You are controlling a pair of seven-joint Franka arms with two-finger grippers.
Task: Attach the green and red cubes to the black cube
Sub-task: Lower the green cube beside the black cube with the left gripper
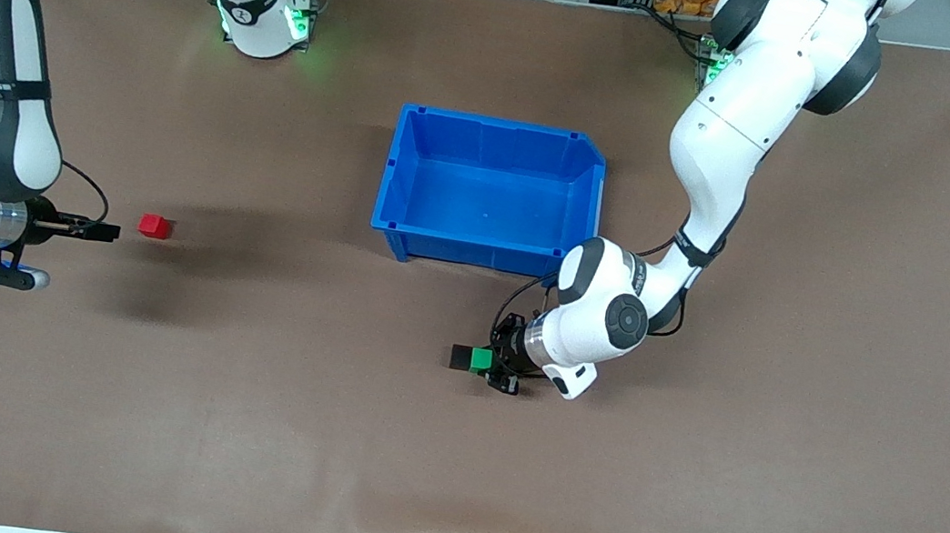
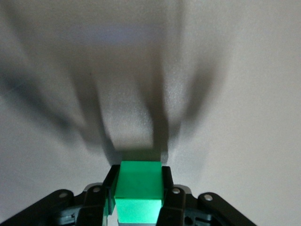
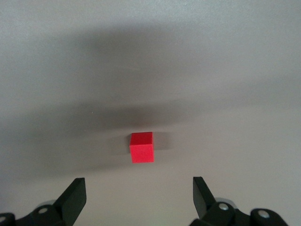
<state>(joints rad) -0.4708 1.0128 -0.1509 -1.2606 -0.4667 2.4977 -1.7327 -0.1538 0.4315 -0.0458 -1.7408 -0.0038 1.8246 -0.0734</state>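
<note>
Clamping the green cube (image 1: 480,359), the left gripper (image 1: 491,367) presses it flush against the black cube (image 1: 460,357) on the table, nearer the camera than the blue bin (image 1: 416,158). Right gripper (image 1: 108,232) waits spread wide beside the red cube (image 1: 154,226), toward the right arm's end. Cubes look light, rigid; flat opposite faces suit pinching.

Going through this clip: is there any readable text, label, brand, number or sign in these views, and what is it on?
None can be read.
Red cube, green cube, black cube and blue bin: plain, no markings.
A small mark on the right arm near its base: too small to read.
</note>
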